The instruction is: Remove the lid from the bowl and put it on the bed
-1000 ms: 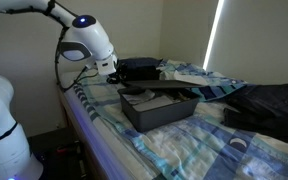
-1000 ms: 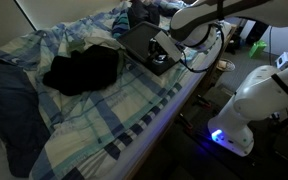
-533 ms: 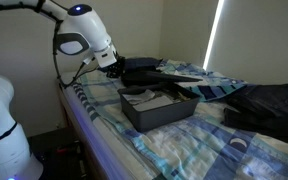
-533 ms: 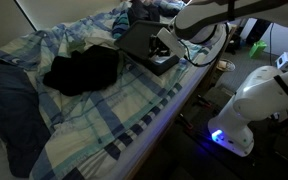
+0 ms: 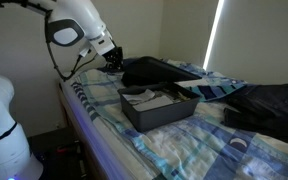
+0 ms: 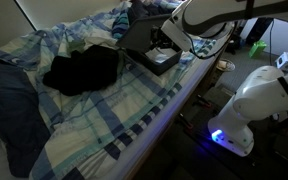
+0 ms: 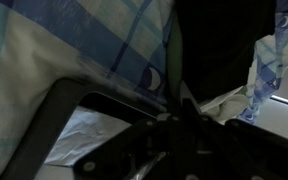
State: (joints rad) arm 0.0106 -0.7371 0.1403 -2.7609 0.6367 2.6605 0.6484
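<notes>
Bed (image 5: 184, 150): spread with a plaid blanket, it carried everything we saw in both exterior views.
Arm (image 5: 69, 25): the white arm reached in over the bed edge near the bowl.
Dark garment (image 6: 82, 70): it lay crumpled on the blanket, close beside the bowl.
Bowl (image 5: 156, 110): a grey, box-shaped container sat open on the bed, with something pale inside that we could not identify.
Lid (image 5: 162, 70): a dark flat panel hung tilted in the air, above and just behind the bowl and touching neither the bowl nor the blanket.
Gripper (image 5: 114, 57): it sat at the lid's near edge, and we judged it clenched on the lid, since nothing else bore the lid up.
Progress: we judged the removal done. What remained was carrying the lid to bare blanket, setting it down and letting go.
Hidden: the wrist view was dark, so we could not see the fingers meet the lid. In an exterior view the gripper (image 6: 162, 42) blended into the lid (image 6: 136, 40), and the bowl was partly covered there.
</notes>
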